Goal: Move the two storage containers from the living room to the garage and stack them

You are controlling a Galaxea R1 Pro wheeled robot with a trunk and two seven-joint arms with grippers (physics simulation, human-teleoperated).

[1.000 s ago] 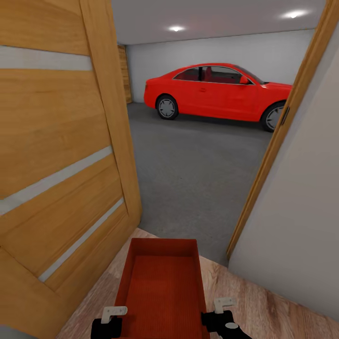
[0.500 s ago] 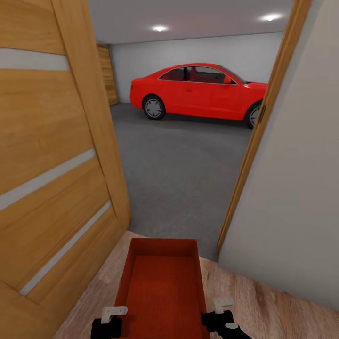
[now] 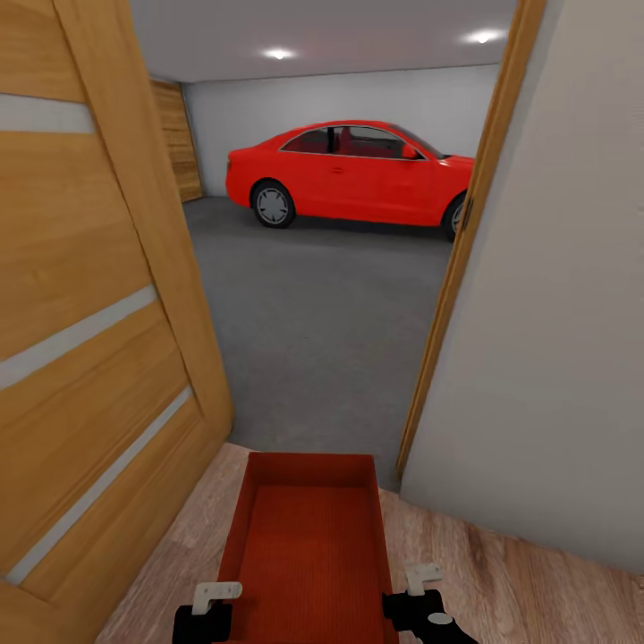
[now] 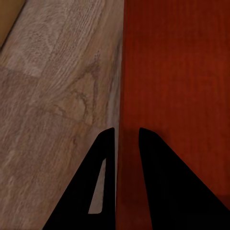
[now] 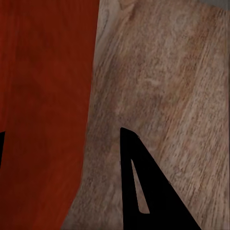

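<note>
The left claw (image 3: pixel 207 601) and the right claw (image 3: pixel 420 586) each pinched a long wall of the storage container (image 3: pixel 309 546), carried at 6 o'clock. The carrying step was underway; next, drive through the doorway onto the garage floor (image 3: pixel 322 304) at 12 o'clock

An open wooden door (image 3: pixel 89 295) stands at nine o'clock, a pale wall (image 3: pixel 555 313) at three. Beyond, grey concrete floor (image 3: pixel 322 322) runs toward twelve o'clock, to a red car (image 3: pixel 349 174) under ceiling spotlights (image 3: pixel 279 54).
</note>
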